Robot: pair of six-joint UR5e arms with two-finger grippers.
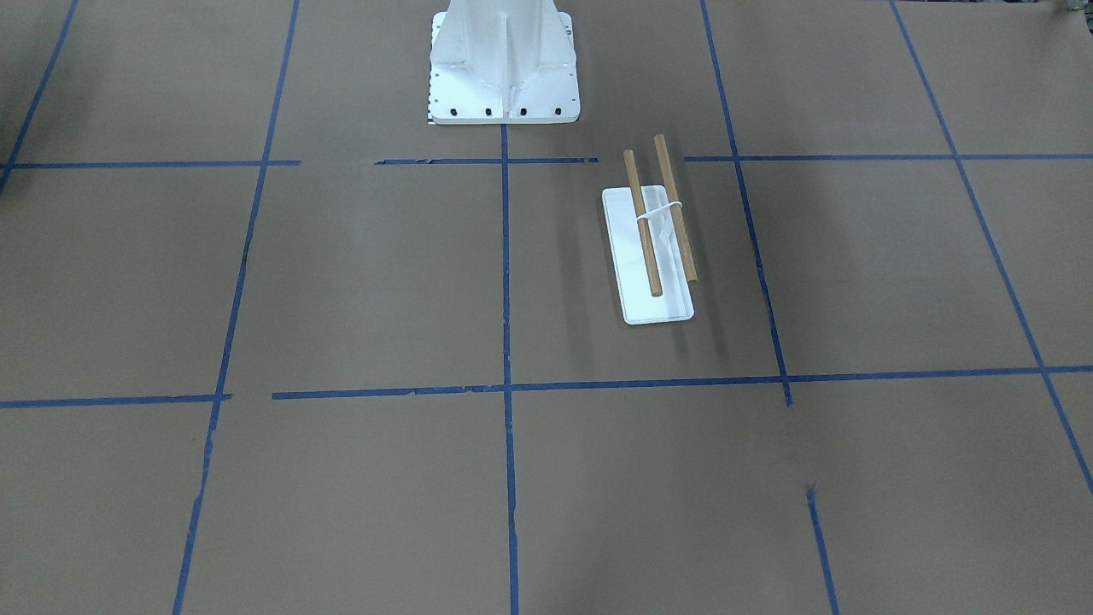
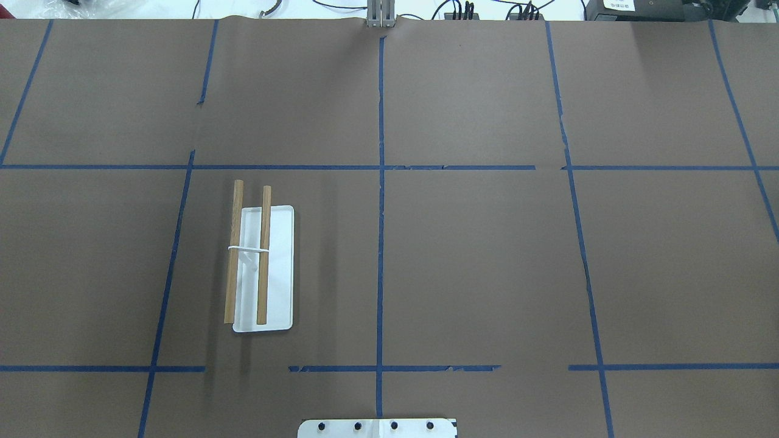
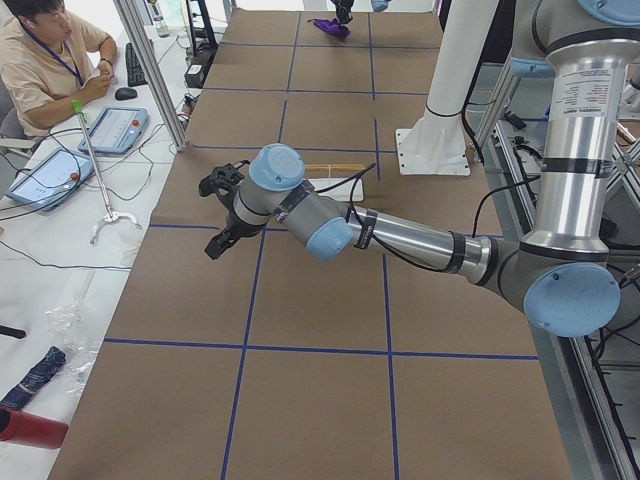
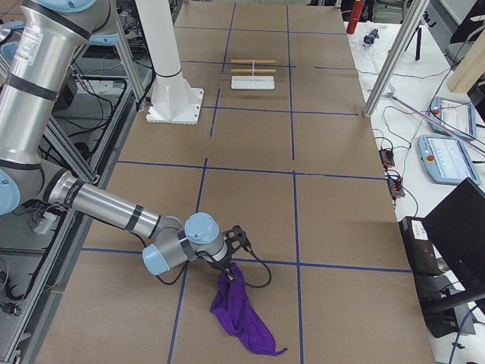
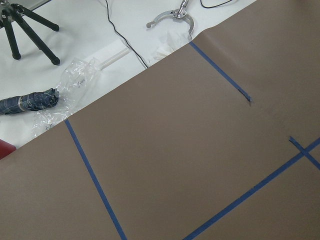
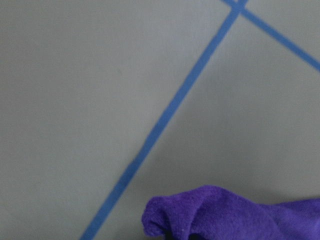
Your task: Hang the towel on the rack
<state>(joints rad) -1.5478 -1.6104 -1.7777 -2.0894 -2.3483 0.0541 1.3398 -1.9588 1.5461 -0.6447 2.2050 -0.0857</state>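
Note:
The purple towel (image 4: 241,315) lies bunched on the brown table at the robot's right end, and it also shows in the right wrist view (image 6: 235,215) and far off in the exterior left view (image 3: 330,27). My right gripper (image 4: 230,267) is down on the towel's top edge; it is shut, holding the towel. The rack (image 2: 255,255), with two wooden rods on a white base, stands on the robot's left half (image 1: 657,222) (image 4: 253,67). My left gripper (image 3: 218,238) hovers above the table beyond the rack; it is open.
The white robot pedestal (image 1: 504,64) stands at the table's middle edge. Blue tape lines (image 2: 381,243) divide the brown table. An operator (image 3: 45,60) sits with tablets at a side table. A tripod (image 5: 25,22) and plastic bag (image 5: 75,80) lie beyond the table edge.

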